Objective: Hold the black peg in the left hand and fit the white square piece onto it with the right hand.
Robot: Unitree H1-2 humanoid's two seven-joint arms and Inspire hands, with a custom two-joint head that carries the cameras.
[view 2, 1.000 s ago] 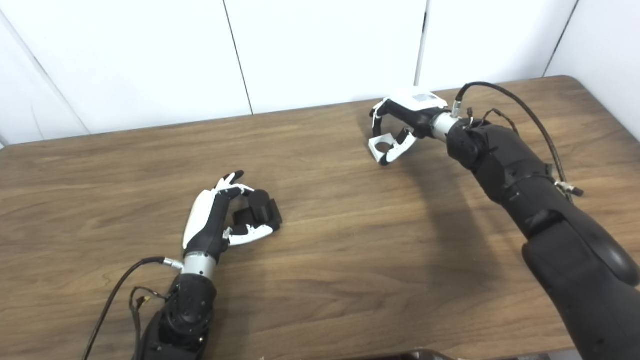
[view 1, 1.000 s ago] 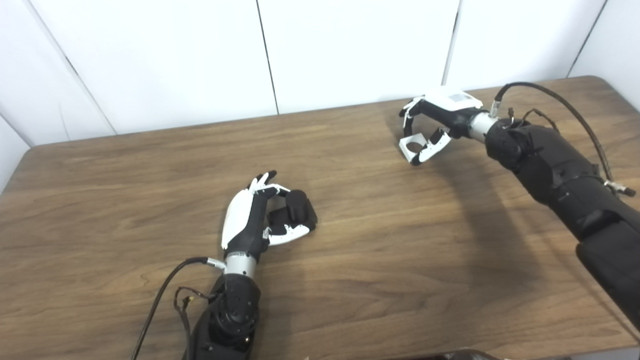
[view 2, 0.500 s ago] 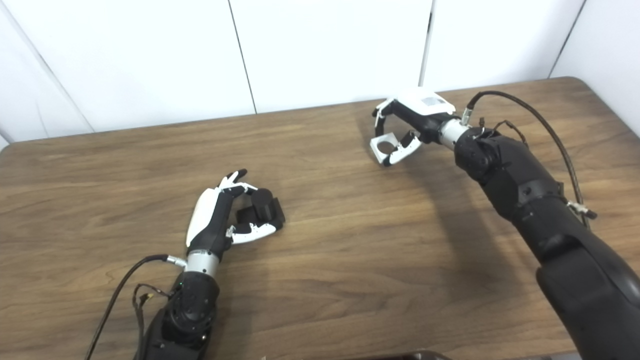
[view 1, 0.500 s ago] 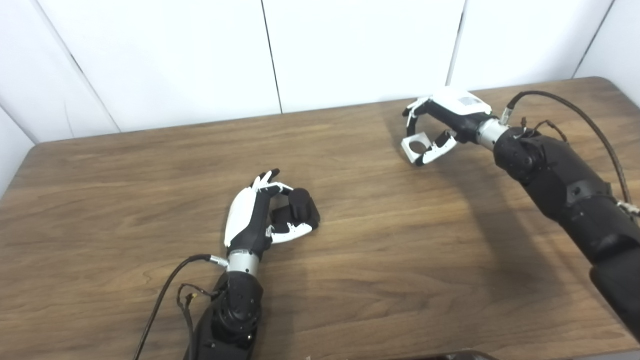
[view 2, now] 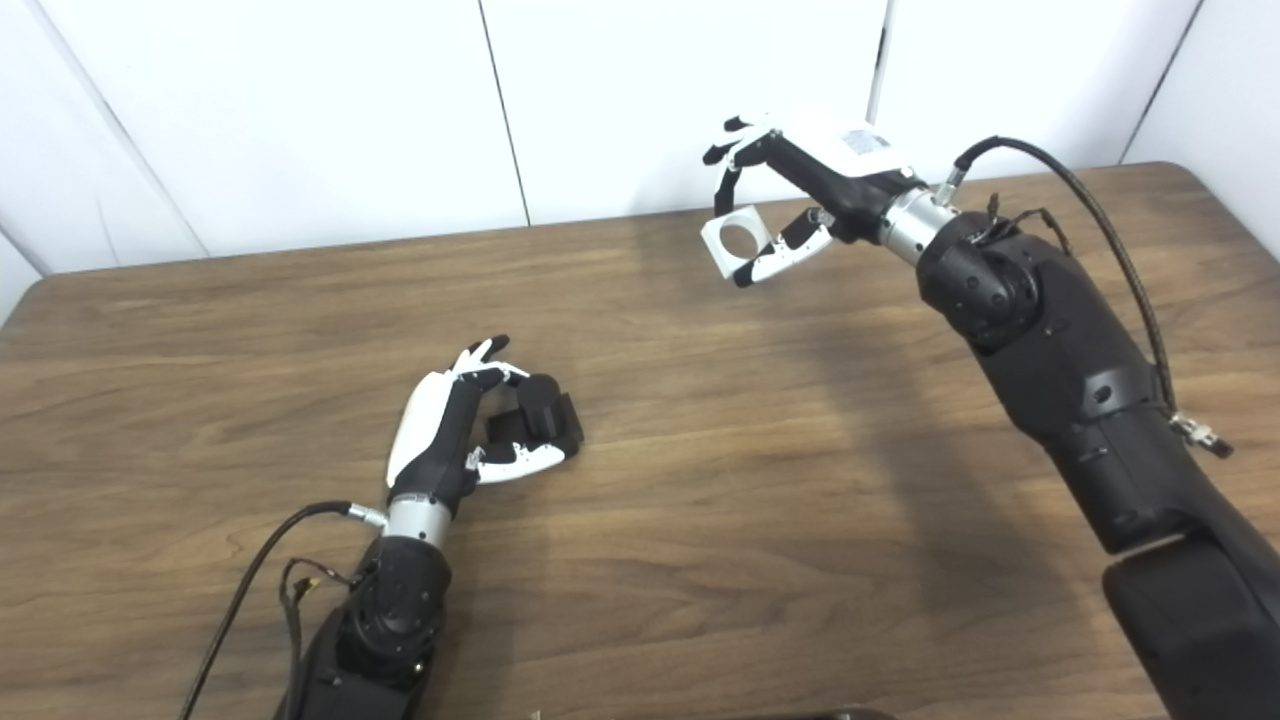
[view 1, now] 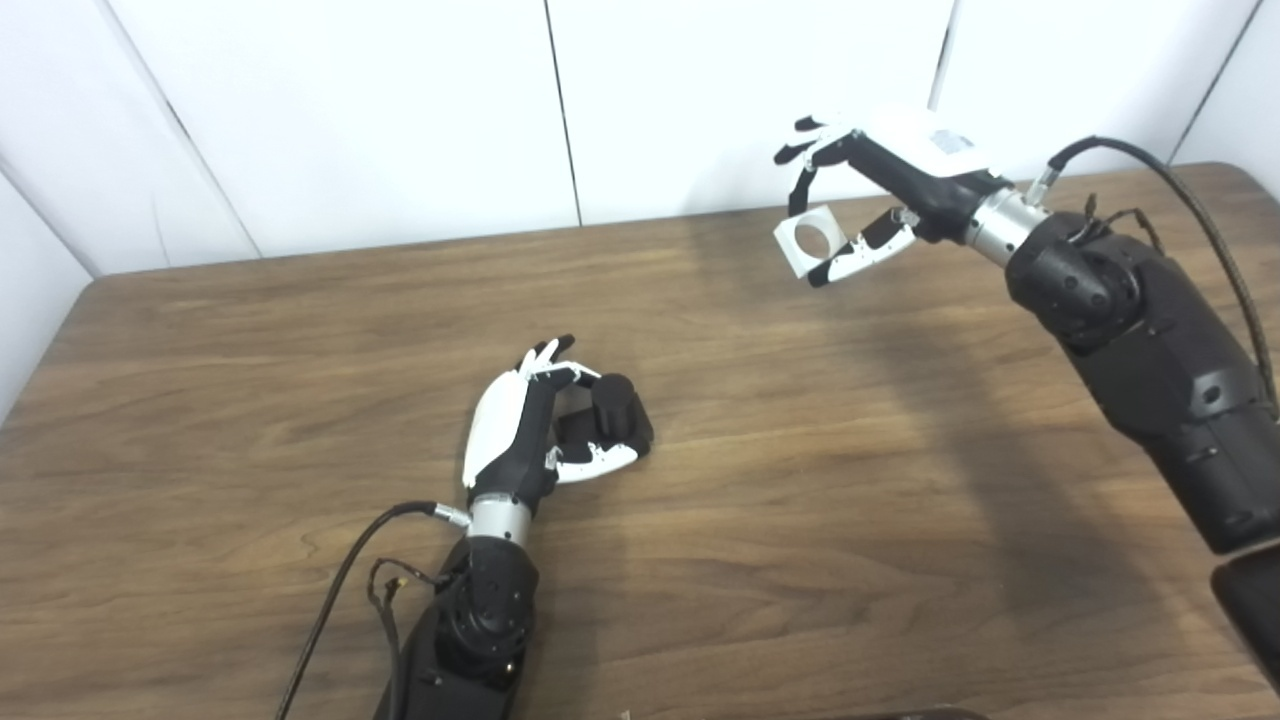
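Observation:
The black peg [view 1: 615, 410] stands on the wooden table [view 1: 800, 480] near its middle, a short round post on a dark base. My left hand [view 1: 530, 430] wraps around it, fingers behind and thumb in front, resting on the table. The white square piece [view 1: 805, 240], with a round hole through it, hangs in the air over the far right part of the table. My right hand [view 1: 880, 190] is shut on it, pinching it between fingers and thumb. The piece is well apart from the peg, up and to the right.
White wall panels [view 1: 400, 110] stand right behind the table's far edge. A black cable [view 1: 330, 600] trails from my left forearm, and another cable [view 1: 1190, 210] loops over my right forearm. The table's right edge runs close to the right arm.
My right hand has lifted the white square piece off the table and carried it up and slightly left. My left hand stays on the peg. The camera view has shifted a little.

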